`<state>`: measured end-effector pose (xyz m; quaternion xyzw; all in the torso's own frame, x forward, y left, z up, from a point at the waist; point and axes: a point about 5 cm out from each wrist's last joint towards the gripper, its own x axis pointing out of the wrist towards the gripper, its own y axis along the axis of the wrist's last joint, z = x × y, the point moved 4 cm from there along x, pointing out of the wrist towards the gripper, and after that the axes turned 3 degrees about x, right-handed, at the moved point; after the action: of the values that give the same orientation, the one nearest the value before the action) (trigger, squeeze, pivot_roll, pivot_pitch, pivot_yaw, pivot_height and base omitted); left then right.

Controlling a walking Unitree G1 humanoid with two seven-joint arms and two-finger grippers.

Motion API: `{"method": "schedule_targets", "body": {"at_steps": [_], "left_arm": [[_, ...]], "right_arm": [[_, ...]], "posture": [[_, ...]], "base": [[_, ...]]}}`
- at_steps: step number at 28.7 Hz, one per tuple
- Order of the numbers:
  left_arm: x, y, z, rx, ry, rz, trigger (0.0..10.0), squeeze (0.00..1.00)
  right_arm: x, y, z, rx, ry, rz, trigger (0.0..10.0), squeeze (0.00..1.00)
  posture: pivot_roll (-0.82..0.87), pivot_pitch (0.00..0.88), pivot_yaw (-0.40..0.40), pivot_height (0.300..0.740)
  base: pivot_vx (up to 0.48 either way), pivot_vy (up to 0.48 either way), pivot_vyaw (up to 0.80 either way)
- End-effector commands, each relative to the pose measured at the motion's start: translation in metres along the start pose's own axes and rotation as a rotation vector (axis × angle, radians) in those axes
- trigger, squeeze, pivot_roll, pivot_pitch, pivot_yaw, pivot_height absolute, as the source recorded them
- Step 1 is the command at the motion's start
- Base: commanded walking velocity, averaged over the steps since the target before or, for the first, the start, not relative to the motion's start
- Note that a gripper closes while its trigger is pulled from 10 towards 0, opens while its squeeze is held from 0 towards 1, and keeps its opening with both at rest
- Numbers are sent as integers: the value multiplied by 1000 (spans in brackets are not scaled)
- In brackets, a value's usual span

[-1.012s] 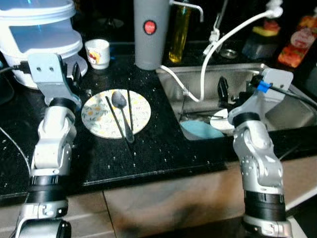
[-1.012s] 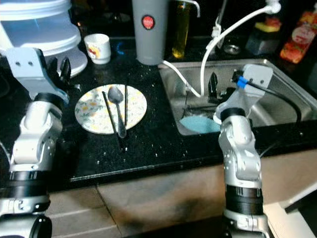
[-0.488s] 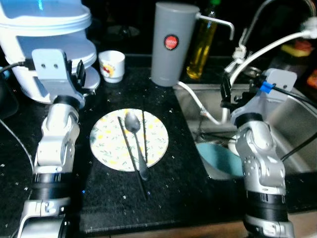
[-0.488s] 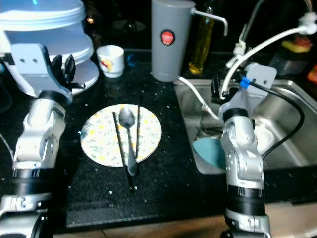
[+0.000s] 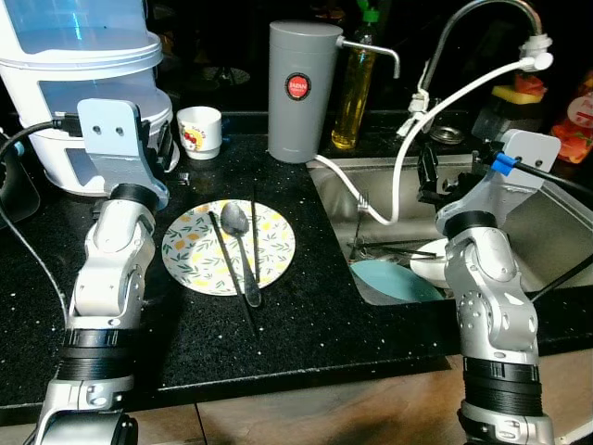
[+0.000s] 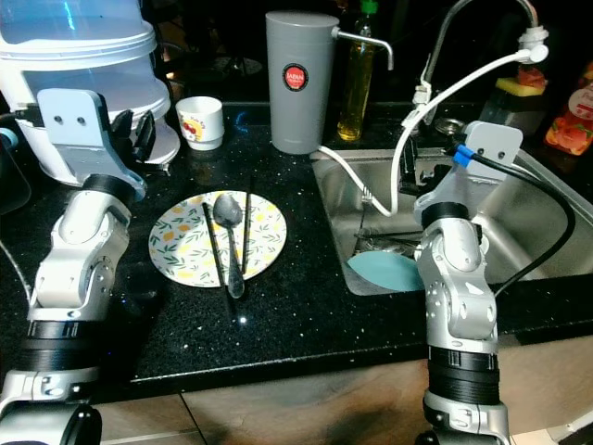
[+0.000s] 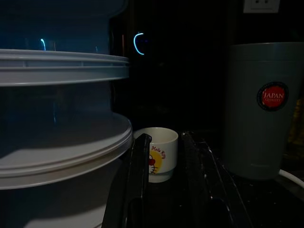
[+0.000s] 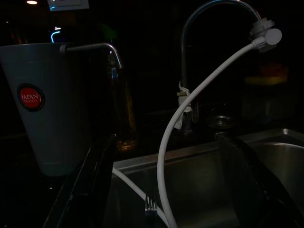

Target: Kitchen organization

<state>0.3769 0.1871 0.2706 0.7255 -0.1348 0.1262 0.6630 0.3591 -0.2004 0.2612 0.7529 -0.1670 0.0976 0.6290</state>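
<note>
A floral plate (image 5: 199, 264) lies on the black counter with a spoon (image 5: 234, 219) and two dark chopsticks (image 5: 225, 250) across it. In the sink (image 5: 334, 213) to its right lie a teal plate (image 5: 394, 283), a white bowl (image 5: 428, 271) and a fork (image 5: 361, 199). My left gripper (image 5: 157, 148) is held up behind the floral plate's left side, open and empty, pointing at a small white cup (image 7: 159, 152). My right gripper (image 5: 429, 176) hovers over the sink, wide open, with nothing between its fingers (image 8: 90, 190).
A large white lidded container (image 5: 83, 83) stands at the back left beside the cup (image 5: 199, 130). A grey dispenser (image 5: 301, 93) and an oil bottle (image 5: 350, 93) stand behind the plate. A white hose (image 5: 435, 107) loops from the faucet into the sink. Bottles crowd the back right.
The whole picture has shifted as the camera moved. Both arms keep about the same raised pose, and the plate, spoon and chopsticks lie as before.
</note>
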Motion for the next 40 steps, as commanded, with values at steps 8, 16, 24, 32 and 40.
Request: {"method": "schedule_targets", "body": {"at_steps": [8, 16, 24, 32, 40], "left_arm": [[1, -4, 2, -8, 8, -22, 10000, 0], [1, -4, 0, -24, 16, -26, 10000, 0], [2, -4, -3, -34, 18, -50, 10000, 0], [-5, -21, -24, 149, 13, -284, 10000, 0], [-42, -24, -49, 143, 100, -538, 10000, 0]], "right_arm": [[-1, -4, 2, -4, 1, -11, 10000, 0], [-1, -4, 0, -7, 9, -12, 10000, 0], [-1, -5, -2, -11, 21, -15, 10000, 0], [-2, -5, -5, -22, 49, -13, 10000, 0], [-5, -10, -9, -22, 82, -29, 10000, 0]], "posture": [[72, 0, -30, 740], [73, 0, -29, 740], [74, 0, -24, 740], [75, 0, -18, 740], [130, 8, -12, 740]], "base": [[0, -465, 0], [0, -279, 0], [0, 0, 0], [0, 0, 0], [0, 0, 0]]}}
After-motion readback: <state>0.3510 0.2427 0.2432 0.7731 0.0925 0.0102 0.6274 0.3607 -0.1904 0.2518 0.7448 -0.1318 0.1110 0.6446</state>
